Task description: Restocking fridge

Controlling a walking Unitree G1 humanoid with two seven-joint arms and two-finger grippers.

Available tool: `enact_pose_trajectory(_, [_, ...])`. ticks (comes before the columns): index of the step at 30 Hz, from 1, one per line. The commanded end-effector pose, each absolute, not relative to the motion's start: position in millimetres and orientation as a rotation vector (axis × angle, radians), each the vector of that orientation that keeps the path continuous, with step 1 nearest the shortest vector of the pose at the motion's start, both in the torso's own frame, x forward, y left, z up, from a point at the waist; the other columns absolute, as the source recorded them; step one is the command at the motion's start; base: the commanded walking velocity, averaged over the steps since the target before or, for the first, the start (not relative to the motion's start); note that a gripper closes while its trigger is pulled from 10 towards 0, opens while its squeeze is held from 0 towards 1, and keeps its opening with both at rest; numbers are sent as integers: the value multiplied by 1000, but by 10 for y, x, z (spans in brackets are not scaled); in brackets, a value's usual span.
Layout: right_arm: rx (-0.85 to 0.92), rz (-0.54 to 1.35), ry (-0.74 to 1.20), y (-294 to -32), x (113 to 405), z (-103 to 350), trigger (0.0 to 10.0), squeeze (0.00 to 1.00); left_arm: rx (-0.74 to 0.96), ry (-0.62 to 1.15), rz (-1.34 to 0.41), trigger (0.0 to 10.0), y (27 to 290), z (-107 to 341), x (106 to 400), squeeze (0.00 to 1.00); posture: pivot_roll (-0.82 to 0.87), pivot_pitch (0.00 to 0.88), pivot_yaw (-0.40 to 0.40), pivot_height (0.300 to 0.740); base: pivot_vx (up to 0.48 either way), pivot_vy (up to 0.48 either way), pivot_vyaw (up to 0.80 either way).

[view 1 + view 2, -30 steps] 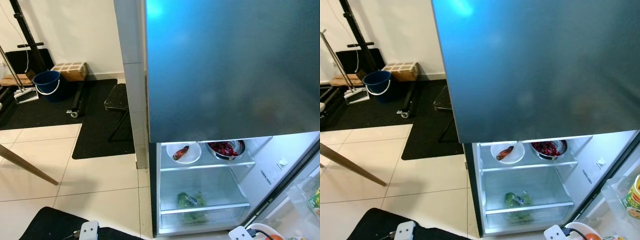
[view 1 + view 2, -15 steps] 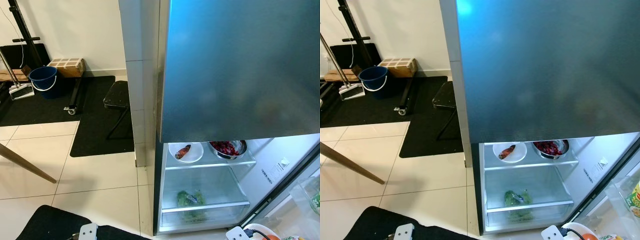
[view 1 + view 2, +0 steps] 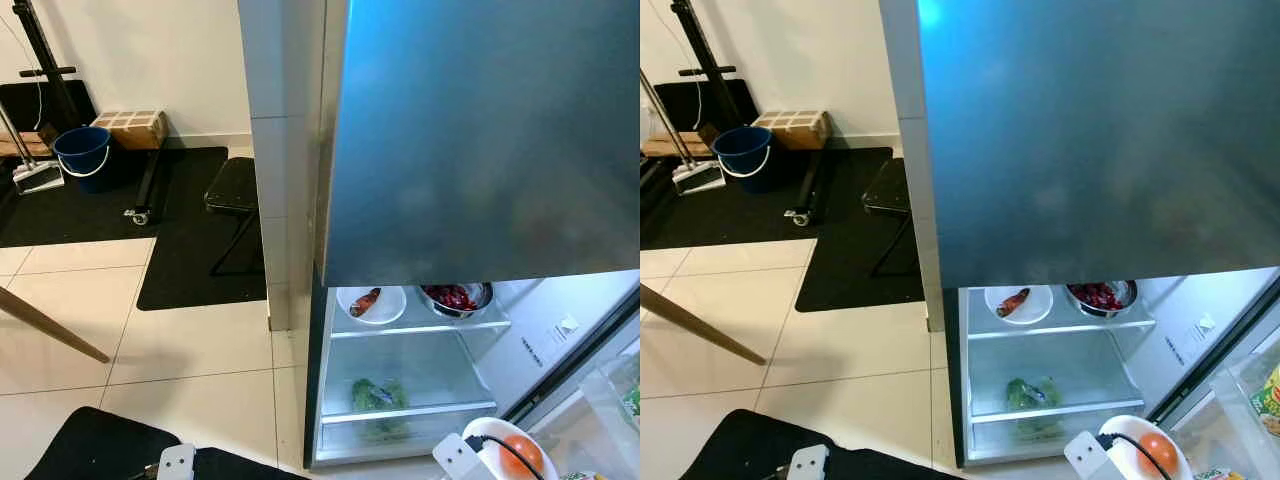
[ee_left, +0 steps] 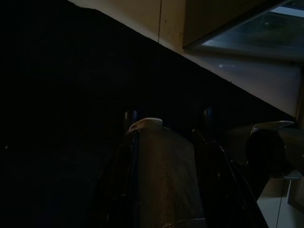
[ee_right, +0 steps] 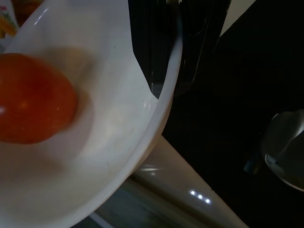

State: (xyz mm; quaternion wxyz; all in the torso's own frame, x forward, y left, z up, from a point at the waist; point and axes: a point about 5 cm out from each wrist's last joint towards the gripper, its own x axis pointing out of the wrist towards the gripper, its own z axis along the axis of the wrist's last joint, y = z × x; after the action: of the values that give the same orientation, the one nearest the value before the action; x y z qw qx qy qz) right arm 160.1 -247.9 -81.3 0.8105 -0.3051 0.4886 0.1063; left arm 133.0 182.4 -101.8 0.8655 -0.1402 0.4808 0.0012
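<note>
A robot is standing before an open fridge (image 3: 480, 150), its dark upper door closed and the lit lower compartment showing beneath. At the bottom of the head views, the right arm is holding out a white bowl (image 3: 1145, 450) with a red tomato (image 3: 1158, 452) sitting inside it, just in front of the fridge's lowest shelf and beside the open door's rack. In the right wrist view the bowl (image 5: 95, 133) is lying close under the camera, its rim crossing the frame and the tomato (image 5: 33, 99) resting against the bowl's inner wall. The right gripper's fingers cannot be made out, so whether they are clamping the bowl cannot be told.

Inside the fridge, a white plate (image 3: 370, 305) carrying a reddish piece of food is sitting on the upper glass shelf, just beside a steel bowl (image 3: 455, 298) of dark red food. A bag of green vegetables (image 3: 378, 398) is lying on the shelf below.

The left arm is hanging low, its white wrist part (image 3: 177, 462) showing over a black mat (image 3: 90, 445). In the dark left wrist view the left gripper (image 4: 166, 118) is pointing along dark flooring, with its fingers (image 4: 130, 116) standing apart on either side of a grey body.

To the robot's left, a blue bucket (image 3: 82, 152), a cardboard box (image 3: 130, 126) and a black stool (image 3: 232, 190) are standing on dark mats over the pale tiled floor (image 3: 190, 350).
</note>
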Motion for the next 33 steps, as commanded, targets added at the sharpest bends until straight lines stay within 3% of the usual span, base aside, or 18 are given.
enact_pose_trajectory(1, [-665, 246, 1026, -2439, 1624, -812, 10000, 0, -296, 1027, -6, 10000, 1763, -1040, 1291, 0, -48, 0, -11, 740, 0, 0, 0])
enact_pose_trajectory(19, [-718, 307, 968, -2292, 1765, -785, 10000, 0, -249, 1027, 35, 10000, 1924, -1027, 1283, 0, -37, 0, -6, 740, 0, 0, 0])
enact_pose_trajectory(33, [-677, 257, 1066, -2433, 1488, -872, 10000, 0, -257, 1034, 40, 10000, 1875, -1044, 1254, 0, -39, 0, -10, 740, 0, 0, 0])
